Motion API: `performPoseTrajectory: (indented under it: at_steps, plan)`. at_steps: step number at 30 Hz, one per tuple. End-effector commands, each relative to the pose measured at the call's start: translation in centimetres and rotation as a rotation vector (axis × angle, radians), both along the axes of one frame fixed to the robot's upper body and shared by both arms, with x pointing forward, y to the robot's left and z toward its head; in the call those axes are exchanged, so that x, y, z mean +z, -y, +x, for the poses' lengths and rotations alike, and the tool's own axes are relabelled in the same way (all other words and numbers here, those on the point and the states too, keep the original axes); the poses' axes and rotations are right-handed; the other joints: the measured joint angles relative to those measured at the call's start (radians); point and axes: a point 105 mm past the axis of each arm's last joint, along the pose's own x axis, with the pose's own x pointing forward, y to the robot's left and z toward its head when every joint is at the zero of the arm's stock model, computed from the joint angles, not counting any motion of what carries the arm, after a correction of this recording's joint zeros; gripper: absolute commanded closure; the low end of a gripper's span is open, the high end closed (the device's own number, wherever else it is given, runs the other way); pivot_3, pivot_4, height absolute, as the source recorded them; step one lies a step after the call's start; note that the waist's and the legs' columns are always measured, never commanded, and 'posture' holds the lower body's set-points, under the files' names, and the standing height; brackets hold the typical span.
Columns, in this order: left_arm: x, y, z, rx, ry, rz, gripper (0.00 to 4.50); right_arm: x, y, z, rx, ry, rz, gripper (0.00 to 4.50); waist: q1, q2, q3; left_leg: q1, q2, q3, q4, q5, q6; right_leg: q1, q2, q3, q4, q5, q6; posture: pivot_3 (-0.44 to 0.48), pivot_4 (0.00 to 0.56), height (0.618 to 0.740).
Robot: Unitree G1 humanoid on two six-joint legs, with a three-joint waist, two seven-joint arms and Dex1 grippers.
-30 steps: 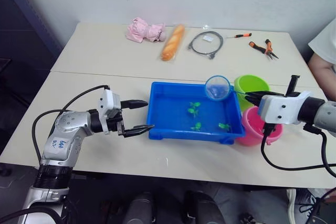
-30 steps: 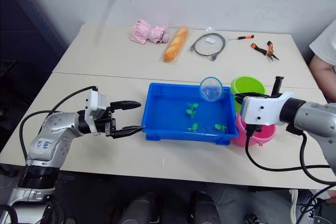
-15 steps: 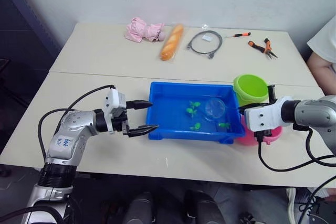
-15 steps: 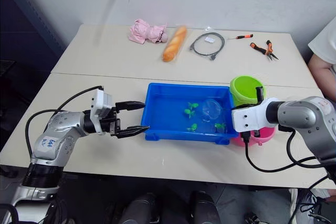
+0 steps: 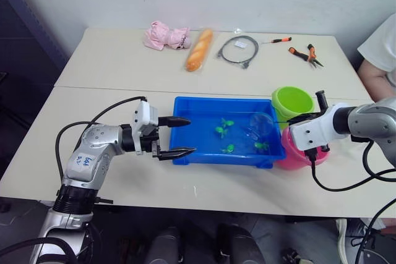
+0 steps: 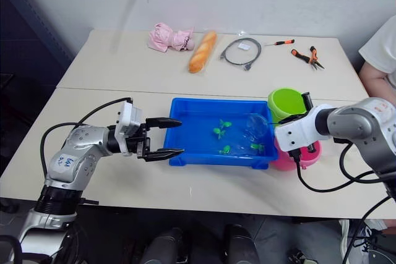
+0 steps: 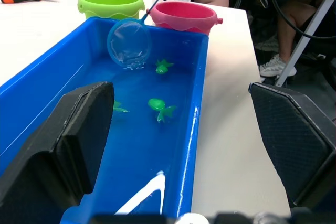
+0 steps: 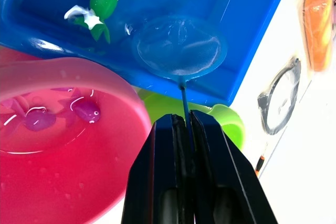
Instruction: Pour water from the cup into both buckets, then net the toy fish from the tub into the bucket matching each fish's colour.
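Net point(image 8: 180, 46), handle clamped tight in our right gripper point(image 8: 182, 124), seems empty; we hold it in the water beside a green fish point(image 8: 100, 8).

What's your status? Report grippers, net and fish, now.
Right gripper shut on net handle, hoop down in the tub. Left gripper open at tub's end. Green fish in tub, pink fish in pink bucket.
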Motion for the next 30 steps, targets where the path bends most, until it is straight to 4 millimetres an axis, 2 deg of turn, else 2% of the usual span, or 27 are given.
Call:
performPoseTrajectory:
  at_steps: [1, 7, 14, 23, 27, 30]
  plan:
    - [1.0, 0.5, 0.0, -0.031, 0.039, -0.003, 0.11, 0.4, -0.6, 0.2, 0.026, 0.001, -0.02, 4.5, 0.0, 0.0, 0.0, 0.0, 0.0, 0.0, 0.0, 0.0, 0.0, 0.0, 0.0, 0.0, 0.0, 0.0, 0.0, 0.0, 0.15, 0.74]
    - [1.3, 0.7, 0.4, -0.038, 0.046, -0.004, 0.11, -0.4, -1.2, -0.4, 0.08, -0.068, -0.119, 4.5, 0.0, 0.0, 0.0, 0.0, 0.0, 0.0, 0.001, 0.0, 0.0, 0.0, 0.0, 0.0, 0.001, 0.0, 0.0, 0.0, 0.15, 0.74]
    - [1.4, 0.9, 0.5, -0.046, 0.05, -0.015, 0.11, -0.8, -1.0, -1.3, 0.073, -0.159, -0.153, 4.5, 0.0, 0.0, 0.0, 0.0, 0.0, 0.0, 0.002, 0.0, 0.0, 0.0, 0.0, 0.0, 0.001, 0.0, 0.0, 0.0, 0.15, 0.74]
    - [1.3, 0.7, 0.3, -0.042, 0.052, -0.022, 0.11, -0.8, -1.0, -2.3, -0.065, -0.286, 0.043, 4.5, 0.002, 0.0, 0.0, 0.0, 0.0, -0.001, 0.003, 0.0, 0.0, 0.0, 0.0, 0.0, 0.001, 0.0, 0.0, 0.0, 0.15, 0.74]
    - [1.3, 0.6, 0.3, -0.038, 0.051, -0.022, 0.11, -0.5, -1.4, -2.8, -0.174, -0.38, 0.231, 4.5, 0.004, 0.0, 0.0, -0.001, 0.0, -0.001, 0.003, 0.0, 0.0, 0.0, 0.0, 0.0, 0.001, 0.0, 0.0, 0.0, 0.15, 0.74]
    - [1.3, 0.5, 0.3, -0.037, 0.05, -0.02, 0.11, -0.1, -1.4, -2.9, -0.196, -0.387, 0.245, 4.5, 0.003, 0.0, 0.0, -0.001, 0.001, -0.001, 0.004, 0.0, 0.0, 0.0, 0.0, 0.0, 0.001, 0.0, 0.0, 0.0, 0.15, 0.74]
